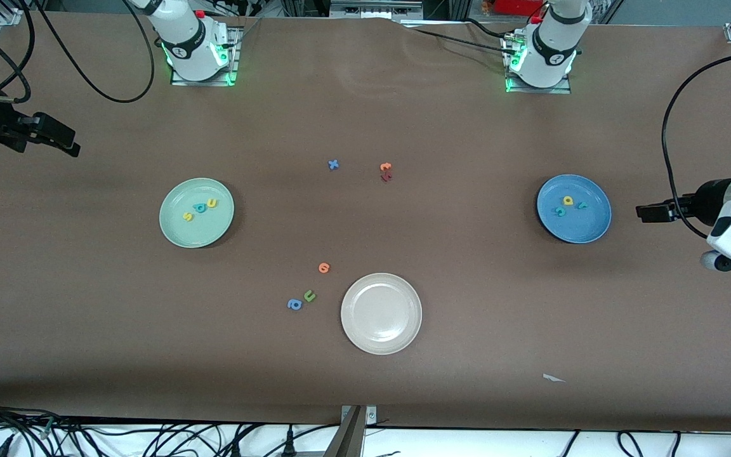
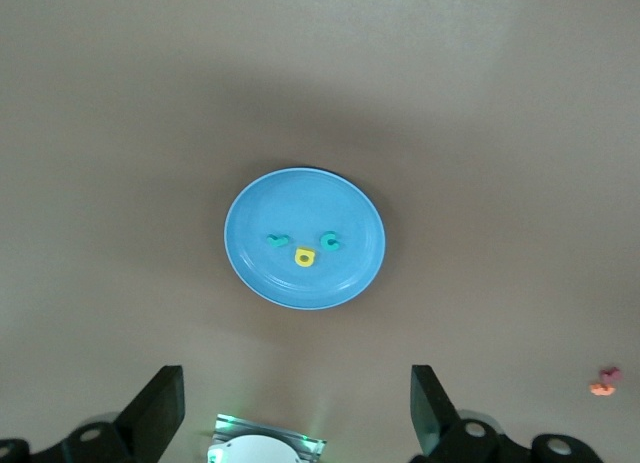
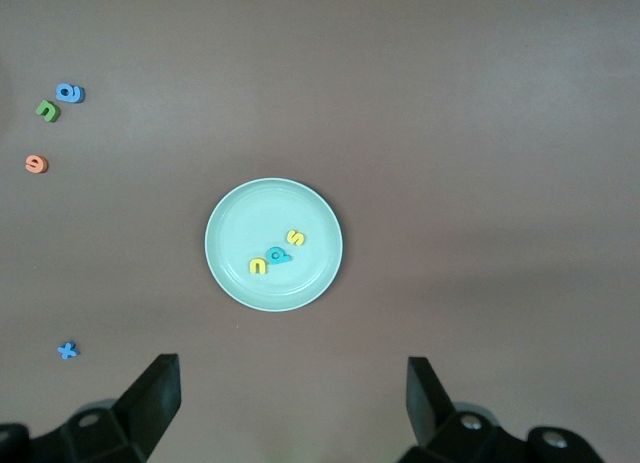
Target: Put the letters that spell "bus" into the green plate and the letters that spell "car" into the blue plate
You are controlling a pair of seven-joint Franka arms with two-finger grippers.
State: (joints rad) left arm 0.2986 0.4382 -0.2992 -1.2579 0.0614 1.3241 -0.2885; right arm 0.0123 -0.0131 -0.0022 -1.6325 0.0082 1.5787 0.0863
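Brown table: plated letters under left tool.

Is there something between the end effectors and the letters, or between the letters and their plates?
Nothing visible. The b, u, s letters already lie in the green plate, the c, a, r letters in the blue plate. Left end effector and right end effector hang open, empty.

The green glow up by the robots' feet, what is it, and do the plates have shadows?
Front view: green lights glow on both arm bases, and the green plate and blue plate each cast a soft dark shadow. Left wrist view: a dim shadow spreads around the blue plate.
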